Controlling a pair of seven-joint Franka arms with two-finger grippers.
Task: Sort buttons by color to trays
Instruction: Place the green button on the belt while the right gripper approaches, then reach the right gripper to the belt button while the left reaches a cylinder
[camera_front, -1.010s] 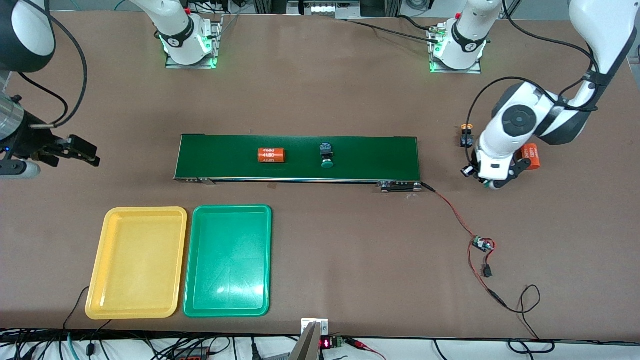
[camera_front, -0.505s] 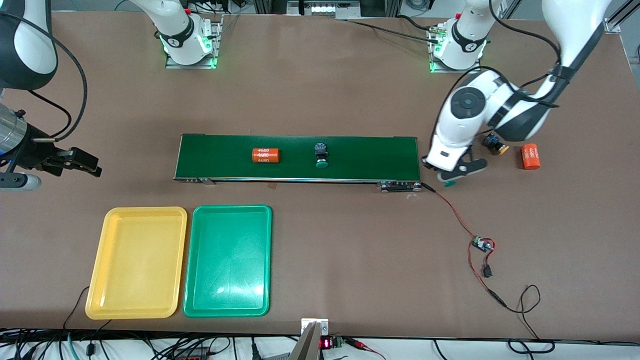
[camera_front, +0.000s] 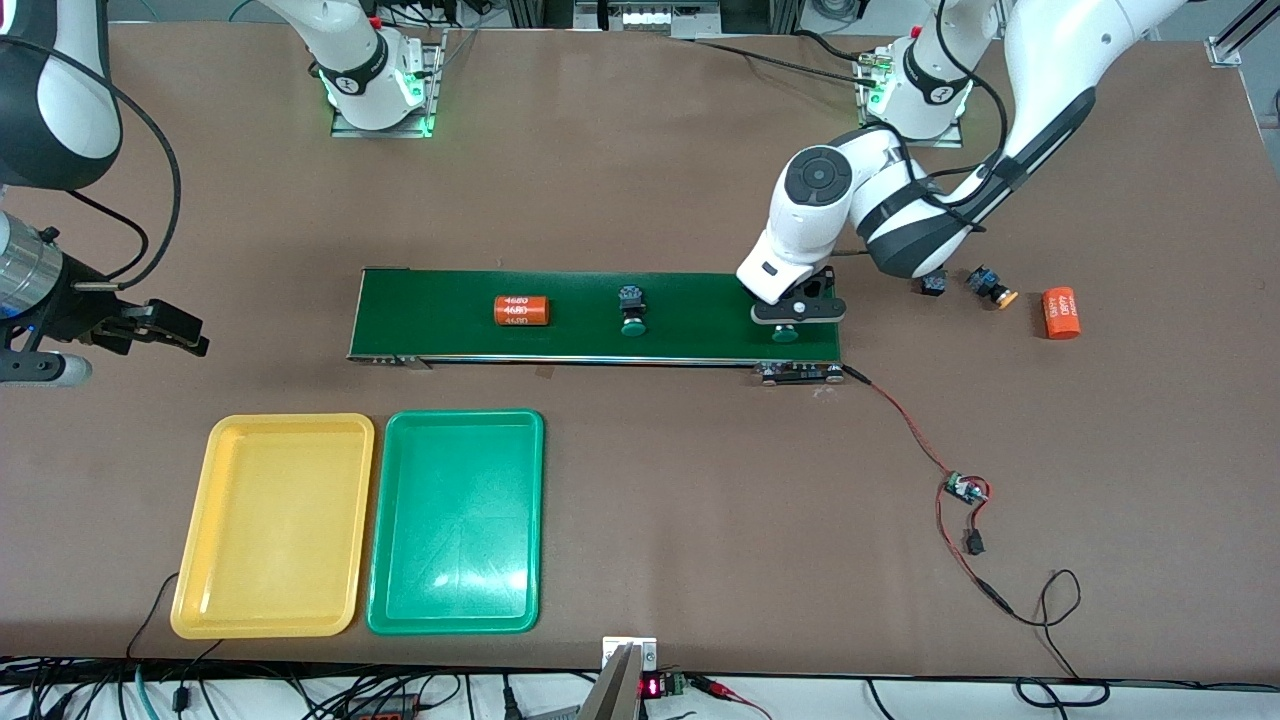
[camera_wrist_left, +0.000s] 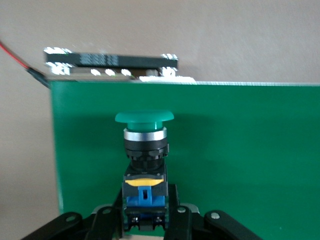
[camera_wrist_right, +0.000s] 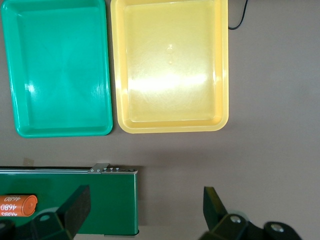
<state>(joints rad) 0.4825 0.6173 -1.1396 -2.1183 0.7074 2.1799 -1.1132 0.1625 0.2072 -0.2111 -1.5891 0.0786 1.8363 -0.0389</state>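
Two green-capped buttons on the conveyor belt (camera_front: 600, 315): one green button (camera_front: 631, 309) lying loose mid-belt, just beside an orange cylinder (camera_front: 522, 310) printed "4680"; the held green button (camera_wrist_left: 144, 160) clamped by its blue-and-black body in the left tool (camera_front: 797, 317), over the belt's end toward the left arm. Left tool shut tight on that body, cap pointing away from the wrist. Off the belt, near the left arm's end of the tabletop (camera_front: 680, 500): a yellow-orange button (camera_front: 991, 285), a dark button (camera_front: 932, 284), another orange cylinder (camera_front: 1061, 313). Right tool (camera_front: 165, 328) waiting wide open, holding nothing, above bare tabletop by the belt's other end. Yellow tray (camera_front: 275, 526) and green tray (camera_front: 458, 521) side by side, a narrow gap between them, nearer the front camera than the belt.
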